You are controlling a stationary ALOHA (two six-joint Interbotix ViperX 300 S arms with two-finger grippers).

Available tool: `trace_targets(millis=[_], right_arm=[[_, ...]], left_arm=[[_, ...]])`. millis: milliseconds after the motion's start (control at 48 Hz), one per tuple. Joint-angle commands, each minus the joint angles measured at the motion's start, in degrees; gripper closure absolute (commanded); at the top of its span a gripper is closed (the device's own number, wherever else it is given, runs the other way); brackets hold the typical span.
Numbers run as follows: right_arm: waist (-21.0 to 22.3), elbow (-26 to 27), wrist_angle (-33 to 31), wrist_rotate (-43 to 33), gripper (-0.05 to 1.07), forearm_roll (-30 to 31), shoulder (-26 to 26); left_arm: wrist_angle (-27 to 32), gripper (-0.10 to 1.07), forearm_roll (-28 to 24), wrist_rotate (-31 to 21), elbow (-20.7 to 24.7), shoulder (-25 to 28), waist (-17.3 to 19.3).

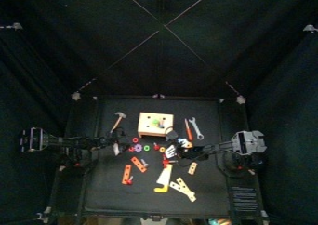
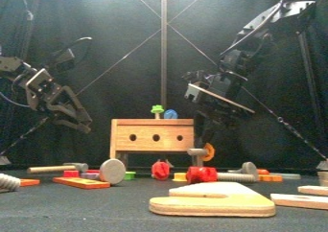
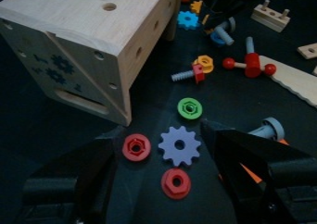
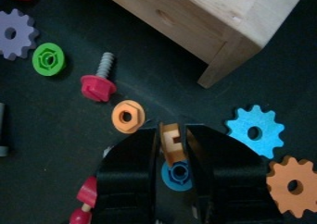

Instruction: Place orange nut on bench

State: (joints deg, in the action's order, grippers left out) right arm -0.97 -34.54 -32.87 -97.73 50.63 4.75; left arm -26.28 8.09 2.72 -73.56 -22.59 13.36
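arms (image 2: 256, 44): black, jointed | cables: black | jaws: black, two each

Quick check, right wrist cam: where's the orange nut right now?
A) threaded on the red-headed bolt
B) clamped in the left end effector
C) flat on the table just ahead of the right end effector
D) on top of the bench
C: the orange nut lies flat on the black table, just ahead of the right end effector, apart from the red-headed bolt and off the bench.
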Motion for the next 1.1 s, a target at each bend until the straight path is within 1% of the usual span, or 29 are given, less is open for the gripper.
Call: trace_targets(millis=[0, 146, 229, 396, 500, 688, 812, 958, 1083], right_arm=[[-0.1, 1.2, 0.0, 0.1, 0.48, 0.5, -3.1], [-0.4, 2.1, -0.1, 0.1, 0.48, 2.6, -5.4], [-0.4, 2.7, -0.1, 0.1, 0.48, 5.0, -7.0], [0.3, 4.3, -0.1, 0.0, 0.48, 12.1, -9.5], [2.4, 6.2, 0.2, 0.0, 0.48, 16.3, -10.0], [6.4, 11.0, 2.2, 0.1, 0.48, 24.4, -7.9], [9.1, 15.1, 5.4, 0.1, 0.48, 29.1, -5.8], [12.7, 19.1, 11.5, 0.2, 0.48, 31.7, -2.5], [14.9, 21.4, 14.7, 0.3, 0.48, 32.3, 0.3]], left_arm=[[-0.2, -0.01, 0.0, 0.0, 0.6, -0.1, 0.1], [-0.2, -0.01, 0.1, -0.1, 0.6, -0.2, 0.0], [-0.2, -0.01, 0.1, -0.1, 0.7, -0.1, 0.0], [-0.2, -0.01, 0.1, -0.1, 0.8, -0.1, 0.0], [-0.2, -0.01, 0.1, 0.0, 0.7, -0.2, 0.0], [-0.2, -0.01, 0.1, 0.1, 0.6, -0.2, 0.1], [-0.2, -0.01, 0.0, 0.1, 0.6, -0.1, 0.1], [-0.2, -0.01, -0.1, 0.2, 0.6, -0.2, 0.2], [-0.2, -0.01, -0.1, 0.2, 0.4, -0.2, 0.2]])
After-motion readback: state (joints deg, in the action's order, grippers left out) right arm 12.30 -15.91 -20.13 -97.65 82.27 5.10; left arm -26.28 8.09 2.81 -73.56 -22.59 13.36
